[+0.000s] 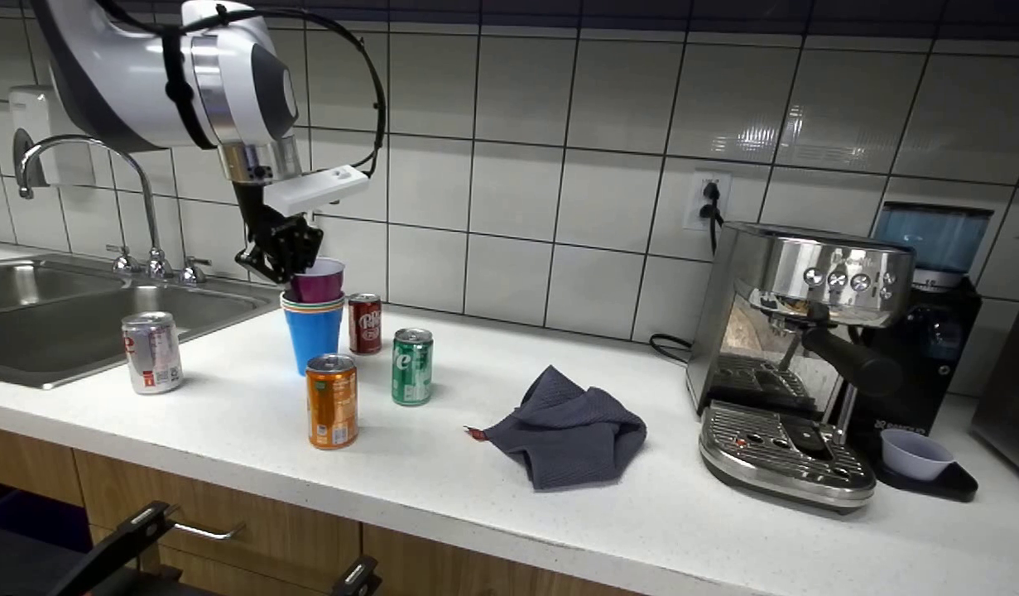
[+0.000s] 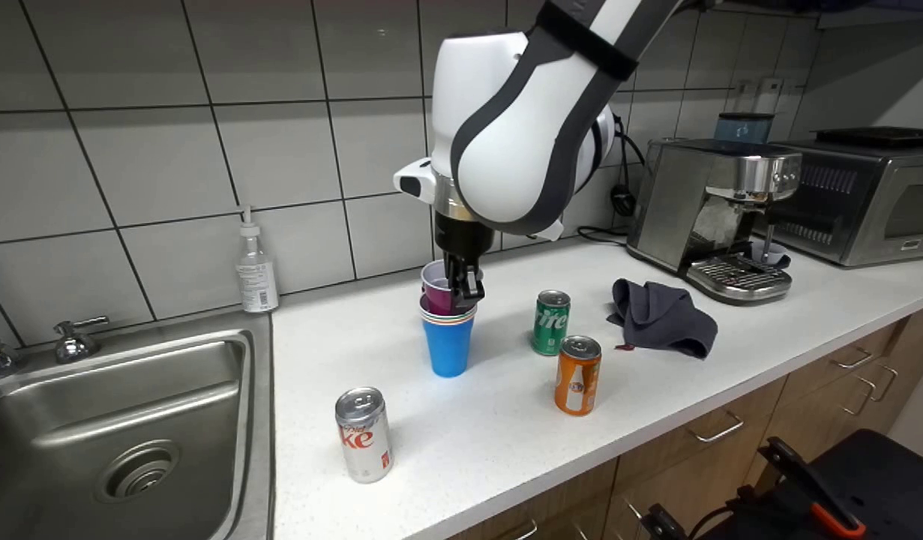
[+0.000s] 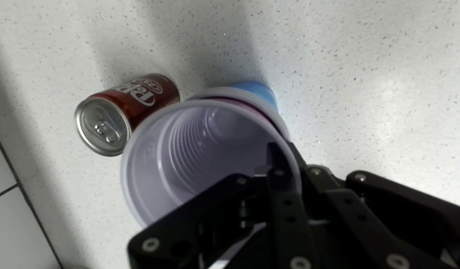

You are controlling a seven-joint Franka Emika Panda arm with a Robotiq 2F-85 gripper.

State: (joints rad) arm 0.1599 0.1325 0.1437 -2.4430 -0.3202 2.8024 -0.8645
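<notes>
Purple plastic cup (image 1: 319, 287), likely light, springy, best held by its rim. My gripper (image 3: 284, 153) clamps there, toward the worktop's (image 1: 468, 356) back edge.

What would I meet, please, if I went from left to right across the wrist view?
White wall tiles, red Dr Pepper can, purple cup, end effector closed on that cup's right-hand wall.
</notes>
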